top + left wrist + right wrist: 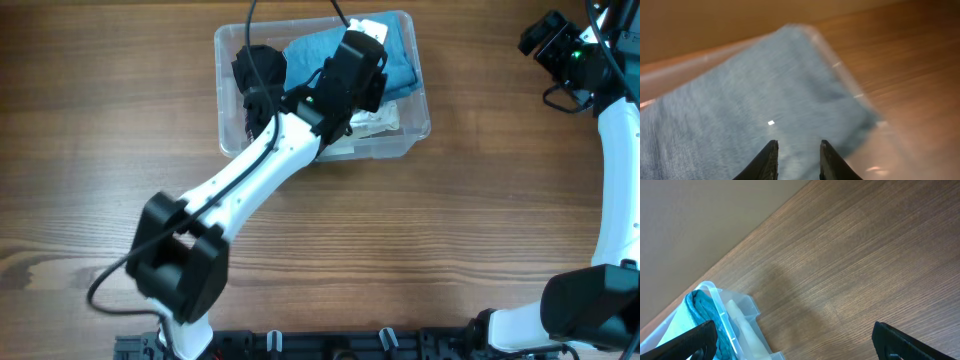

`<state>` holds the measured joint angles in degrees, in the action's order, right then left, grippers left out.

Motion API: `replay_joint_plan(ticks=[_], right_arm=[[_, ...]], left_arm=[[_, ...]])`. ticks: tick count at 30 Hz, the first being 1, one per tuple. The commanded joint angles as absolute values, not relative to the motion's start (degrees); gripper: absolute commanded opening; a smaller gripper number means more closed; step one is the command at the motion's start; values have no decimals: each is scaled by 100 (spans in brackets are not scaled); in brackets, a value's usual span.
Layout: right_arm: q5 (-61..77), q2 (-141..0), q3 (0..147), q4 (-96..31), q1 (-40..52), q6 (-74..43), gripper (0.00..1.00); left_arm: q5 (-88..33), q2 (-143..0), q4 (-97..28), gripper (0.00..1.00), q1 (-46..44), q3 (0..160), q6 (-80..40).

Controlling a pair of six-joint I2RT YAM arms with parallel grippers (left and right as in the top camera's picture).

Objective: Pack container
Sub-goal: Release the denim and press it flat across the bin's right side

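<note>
- Across the far middle of the brown wooden table (450, 230) lies the container (400, 142), a clear rectangular plastic tub. Its long axis runs left to right in the overhead view.
- Inside it, a folded blue-teal cloth (305, 50) fills the far right part, and a bunched black cloth (255, 65) sits at the left end. Something white (378, 120) lies along the near wall.
- Of the two arms, the left is far nearer. It reaches diagonally over the tub, so the left gripper (797, 145) hangs directly above the blue cloth, near the tub's right end.
- Its fingers stand a narrow gap apart with nothing between them. The tips are well above the cloth.
- Well apart, by the table's far right corner, the right gripper (545, 40) is spread wide and empty over bare wood. The tub lies off to its left.
</note>
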<state>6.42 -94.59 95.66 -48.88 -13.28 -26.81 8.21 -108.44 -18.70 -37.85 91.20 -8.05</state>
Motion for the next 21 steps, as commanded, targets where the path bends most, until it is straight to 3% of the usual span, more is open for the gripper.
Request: replay_joint_plan(ticks=[1, 7, 21], right_arm=[[696, -9439, 9594, -4890, -1304, -2716, 100], [694, -9439, 9594, -4890, -1304, -2716, 100], [696, -9439, 9594, -4890, -1304, -2716, 100]], left_arm=[[-54, -10694, -1925, 23, -3927, 9098, -823], [-309, -10958, -2150, 5, -4025, 9098, -1015], [-340, -11404, -2805, 4, -4480, 9098, -1004]])
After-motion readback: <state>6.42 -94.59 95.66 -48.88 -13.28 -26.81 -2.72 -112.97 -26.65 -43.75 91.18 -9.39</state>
